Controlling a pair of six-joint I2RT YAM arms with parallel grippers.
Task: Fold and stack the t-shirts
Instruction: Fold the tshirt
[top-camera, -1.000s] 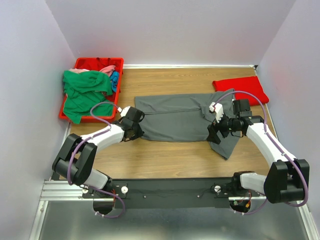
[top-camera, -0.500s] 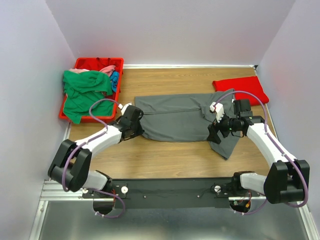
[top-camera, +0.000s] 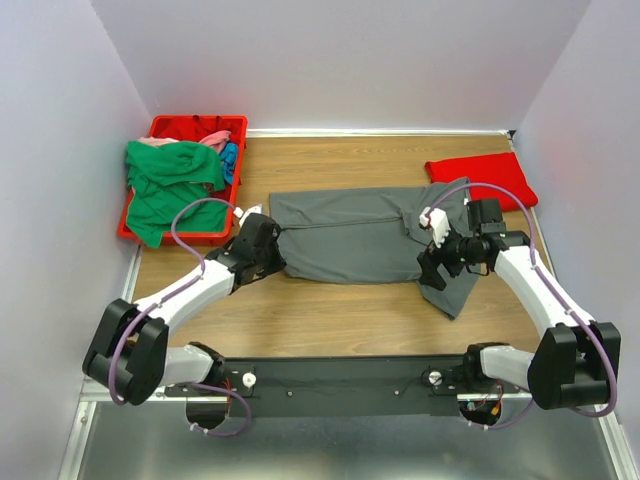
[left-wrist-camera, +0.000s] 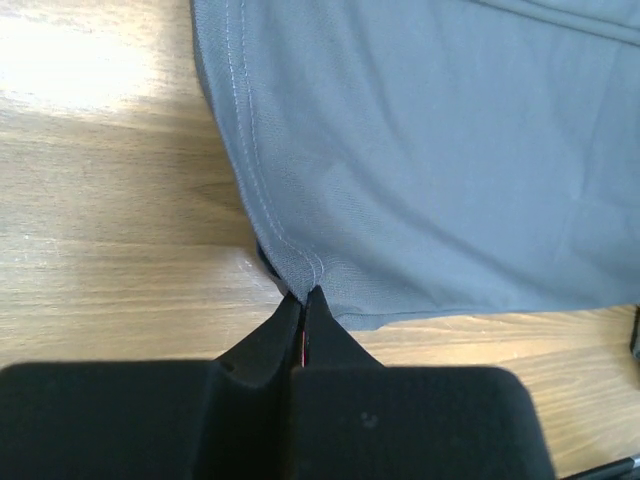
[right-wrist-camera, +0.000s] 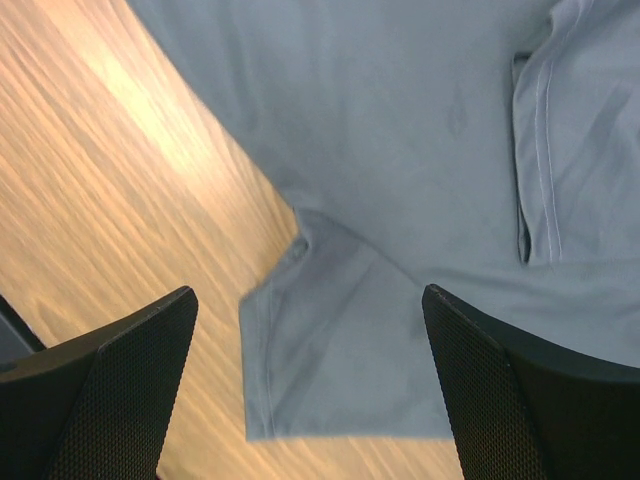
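The dark grey t-shirt (top-camera: 350, 235) lies spread flat across the middle of the table, one sleeve (top-camera: 455, 288) sticking out toward the near right. My left gripper (top-camera: 272, 250) is shut on the shirt's near-left hem corner; in the left wrist view the gripper (left-wrist-camera: 303, 296) pinches the stitched hem (left-wrist-camera: 285, 245). My right gripper (top-camera: 433, 265) hovers open over the sleeve (right-wrist-camera: 330, 370), one finger (right-wrist-camera: 120, 385) over bare wood and nothing between the fingers. A folded bright red t-shirt (top-camera: 482, 182) lies at the far right.
A red plastic bin (top-camera: 172, 127) stands at the far left, with a green t-shirt (top-camera: 170, 185) spilling over its front and pink (top-camera: 213, 138) and blue (top-camera: 230, 158) cloth inside. White walls close in on three sides. Bare wood (top-camera: 340, 315) lies in front of the grey shirt.
The left gripper has shut on the grey shirt's hem corner, and the left arm's elbow has swung out to the left. The right gripper has stayed open over the sleeve.
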